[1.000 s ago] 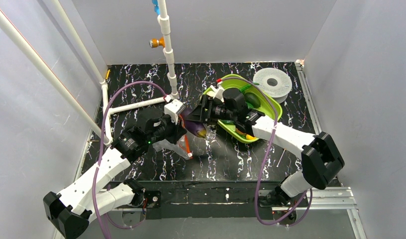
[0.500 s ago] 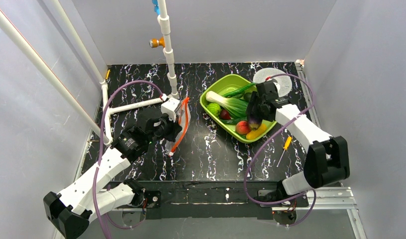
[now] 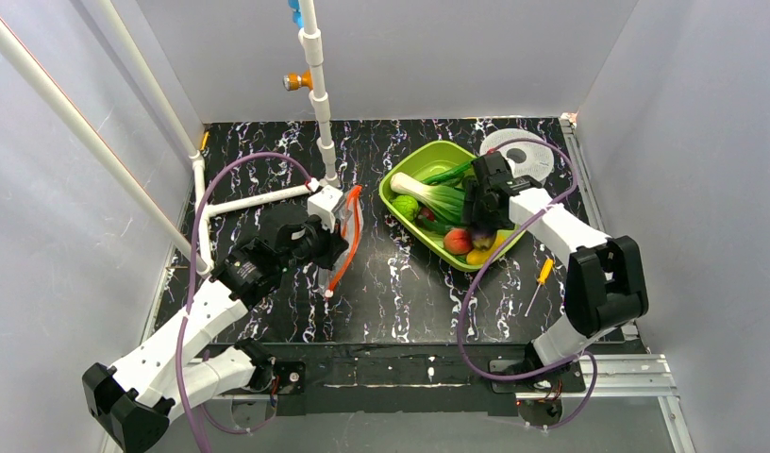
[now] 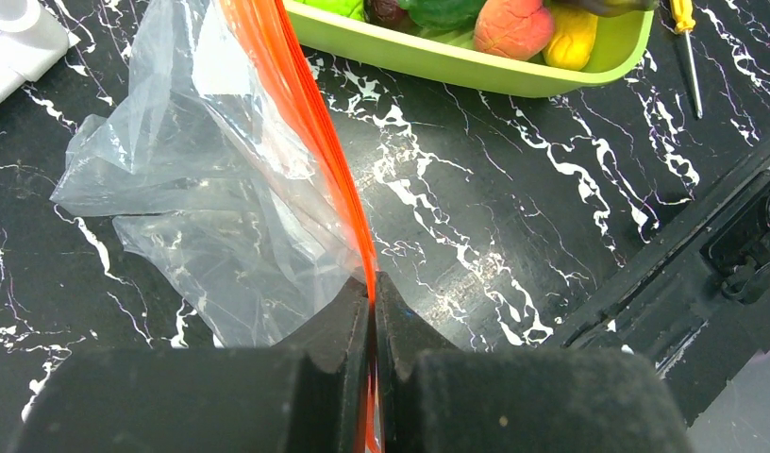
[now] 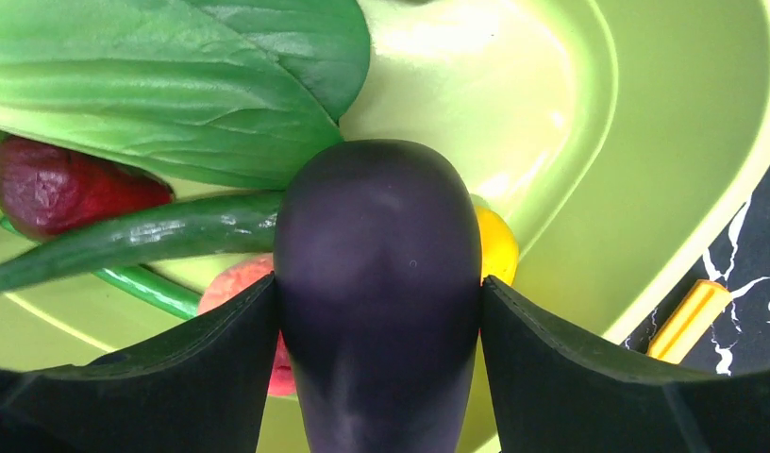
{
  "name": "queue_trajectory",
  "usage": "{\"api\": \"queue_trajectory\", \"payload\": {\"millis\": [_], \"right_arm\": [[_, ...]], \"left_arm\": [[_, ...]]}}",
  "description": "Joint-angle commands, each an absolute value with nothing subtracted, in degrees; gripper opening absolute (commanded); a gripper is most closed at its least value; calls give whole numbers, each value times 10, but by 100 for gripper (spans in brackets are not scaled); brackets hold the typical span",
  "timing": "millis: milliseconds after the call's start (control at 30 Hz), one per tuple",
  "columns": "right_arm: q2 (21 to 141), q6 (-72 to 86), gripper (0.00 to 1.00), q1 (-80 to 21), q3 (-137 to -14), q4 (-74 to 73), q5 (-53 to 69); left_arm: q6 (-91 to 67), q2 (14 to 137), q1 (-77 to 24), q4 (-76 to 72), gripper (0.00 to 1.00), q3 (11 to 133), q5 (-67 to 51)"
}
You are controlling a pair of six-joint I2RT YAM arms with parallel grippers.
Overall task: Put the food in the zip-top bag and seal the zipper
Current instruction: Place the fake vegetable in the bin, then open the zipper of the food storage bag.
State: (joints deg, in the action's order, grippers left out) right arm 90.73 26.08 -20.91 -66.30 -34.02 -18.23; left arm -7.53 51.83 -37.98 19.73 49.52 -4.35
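Lying in lime-green tray (image 3: 426, 160): bok choy (image 3: 446, 200), red-orange fruit (image 3: 458, 242).

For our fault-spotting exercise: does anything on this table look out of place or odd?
Nothing is spilled or broken. The bag is empty and crumpled, pinched at its zipper by the left gripper, the mouth seemingly flat shut, while the right gripper holds the eggplant over the tray. A stray screwdriver lies beside the tray.
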Motion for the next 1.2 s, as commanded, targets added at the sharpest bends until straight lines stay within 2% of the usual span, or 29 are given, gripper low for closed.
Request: {"api": "queue_trajectory", "payload": {"millis": [0,133,300,367,400,467,567,700,867,1067,1167], "right_arm": [[871,228,88,-242,-720,-381,-220],[854,231,97,-276,-755,-405,-221],[828,243,98,-366,-772,-375,-193],[804,259,96,-386,-743,-291,-78],[786,275,94,-391,-702,-214,36],[766,332,89,-400,-616,-19,186],[778,384,82,-417,-563,160,255],[845,424,72,-444,-571,258,297],[924,436,67,-476,-626,261,284],[956,429,42,-499,-679,180,191],[966,420,42,-522,-717,113,117]], "left_arm": [[-72,512,-380,192,0,505,-52],[-71,514,-380,194,0,506,-48],[-71,512,-380,195,0,506,-44],[-70,510,-380,195,0,505,-43],[-70,509,-380,194,0,505,-43],[-71,506,-380,194,0,505,-42],[-70,498,-380,192,0,502,-38],[-70,491,-380,190,0,500,-33],[-71,488,-380,189,0,500,-35],[-70,481,-380,189,0,499,-29],[-69,478,-380,191,0,501,-18]]}}
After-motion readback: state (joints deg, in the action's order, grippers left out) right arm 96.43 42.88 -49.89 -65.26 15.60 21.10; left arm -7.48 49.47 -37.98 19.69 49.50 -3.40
